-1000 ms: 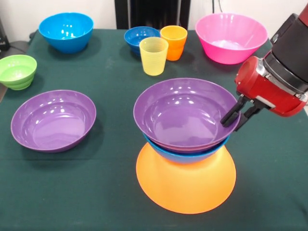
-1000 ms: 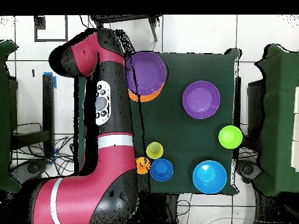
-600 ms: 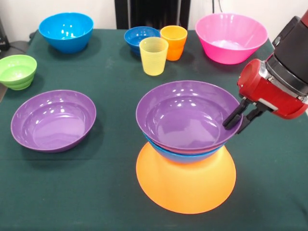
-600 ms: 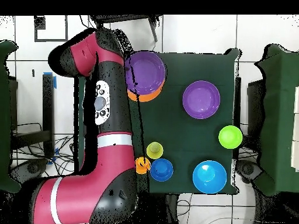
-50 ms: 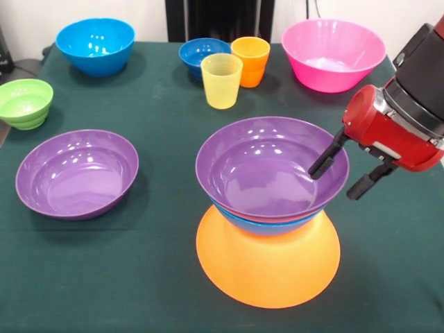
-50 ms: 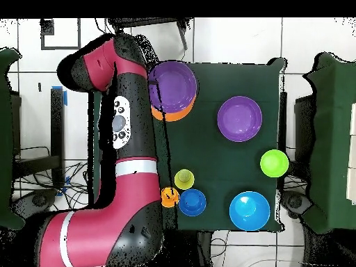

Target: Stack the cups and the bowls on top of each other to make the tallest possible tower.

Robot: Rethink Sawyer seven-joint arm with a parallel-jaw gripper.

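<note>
The tower stands at the table's near middle: an upturned yellow-orange bowl [image 5: 267,267], a bright blue bowl [image 5: 267,223] on it, and a purple bowl [image 5: 260,173] on top, open side up. My gripper [image 5: 334,184] is open at the purple bowl's right rim, with one finger [image 5: 322,161] inside the bowl and the other outside it. The yellow cup [image 5: 221,80] and the orange cup [image 5: 251,59] stand upright at the far middle. In the overhead view the tower [image 6: 174,85] shows beside my arm, which hides the gripper.
A second purple bowl [image 5: 76,173] lies at the left, with a green bowl [image 5: 24,103] and a bright blue bowl [image 5: 95,45] behind it. A small dark blue bowl [image 5: 201,54] sits by the cups. A large pink bowl [image 5: 333,54] stands at the far right.
My fingers were pinched on the purple bowl's right rim; they have now spread apart and let it go. The bowl rests on the tower.
</note>
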